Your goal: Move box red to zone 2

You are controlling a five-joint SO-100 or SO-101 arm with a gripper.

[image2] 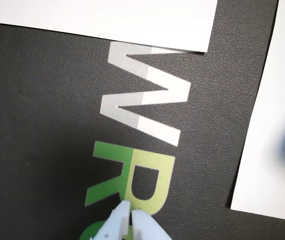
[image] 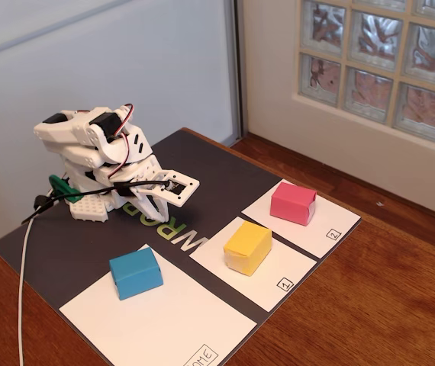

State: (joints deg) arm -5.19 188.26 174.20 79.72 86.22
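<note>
Currently, what I see:
Red box (image: 293,203): sits on the far right sheet marked 2 (image: 332,227).
End effector (image2: 130,212): fingertips together, holding nothing, over the dark mat (image: 65,244).
Yellow box (image: 247,247): on the middle sheet.

The red box (image: 293,203) sits on the sheet marked 2 (image: 332,225); the folded arm's claw (image: 173,191) looks closed.

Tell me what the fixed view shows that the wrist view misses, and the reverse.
Only the fixed view shows the folded arm, the red box on the sheet marked 2, the yellow box on the sheet marked 1, and the glass-block window. Only the wrist view gives a close view of the gripper with its tips together above the green lettering. Both show the dark mat, white sheets and blue box.
</note>
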